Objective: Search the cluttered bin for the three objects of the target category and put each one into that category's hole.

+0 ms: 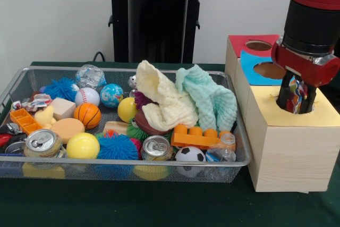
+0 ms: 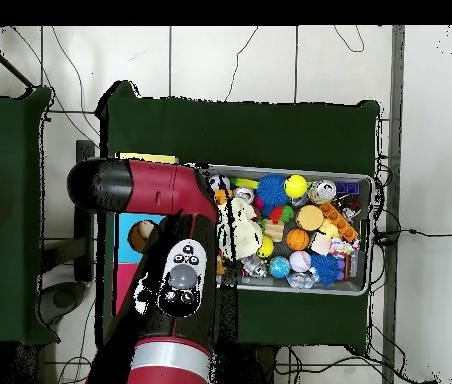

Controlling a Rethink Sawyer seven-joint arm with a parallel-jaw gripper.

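My gripper [image 1: 297,97] hangs at the hole in the yellow top [image 1: 313,116] of the wooden box at the right. Its black fingers [image 1: 285,91] are open around a crumpled, multicoloured wrapper [image 1: 299,93], which sits at the mouth of the hole. Left of the box, the wire mesh bin [image 1: 238,126] is packed with clutter. A similar crumpled wrapper [image 1: 35,101] lies at its left side. In the overhead view the red arm [image 2: 170,270] covers the box and hides the gripper.
The box also has a blue top with a hole [image 1: 270,70] and a red top with a hole [image 1: 258,45]. The bin holds two cans [image 1: 42,142] [image 1: 156,147], several balls, a cream cloth [image 1: 162,99], a mint cloth [image 1: 210,97] and an orange brick [image 1: 194,136].
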